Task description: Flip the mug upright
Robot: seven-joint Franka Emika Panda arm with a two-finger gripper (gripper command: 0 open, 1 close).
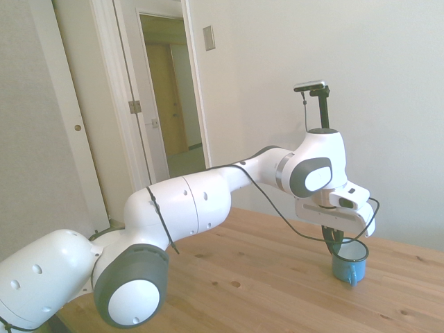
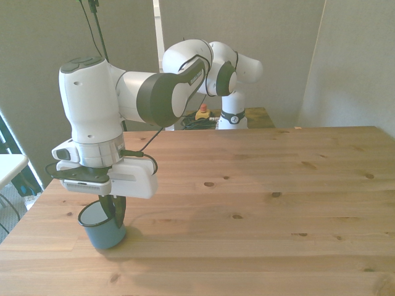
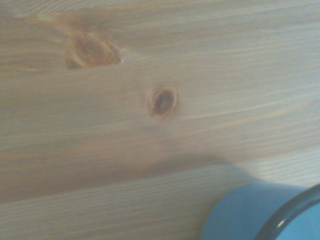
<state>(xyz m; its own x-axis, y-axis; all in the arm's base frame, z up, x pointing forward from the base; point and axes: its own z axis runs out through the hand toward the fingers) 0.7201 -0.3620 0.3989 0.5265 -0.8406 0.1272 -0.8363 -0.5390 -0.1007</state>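
The teal-blue mug [image 2: 103, 233] stands upright on the wooden table [image 2: 259, 185], mouth up, near the front view's left corner. From above, my gripper [image 2: 116, 213] reaches down onto the mug's rim. Its dark fingers [image 2: 122, 209] stand close together astride the wall, one inside the mouth and one outside. In the side view the mug [image 1: 348, 268] sits on the table under the gripper [image 1: 336, 244], with the fingers dipping into its opening. A slice of the mug's blue wall and dark rim [image 3: 255, 212] shows in the wrist view against the wood grain.
The table's edge [image 2: 37, 209] on the front view's left runs close beside the mug. A yellow box with a red button [image 2: 202, 113] sits by the robot's base. In the side view a white wall and an open doorway [image 1: 170, 90] lie behind.
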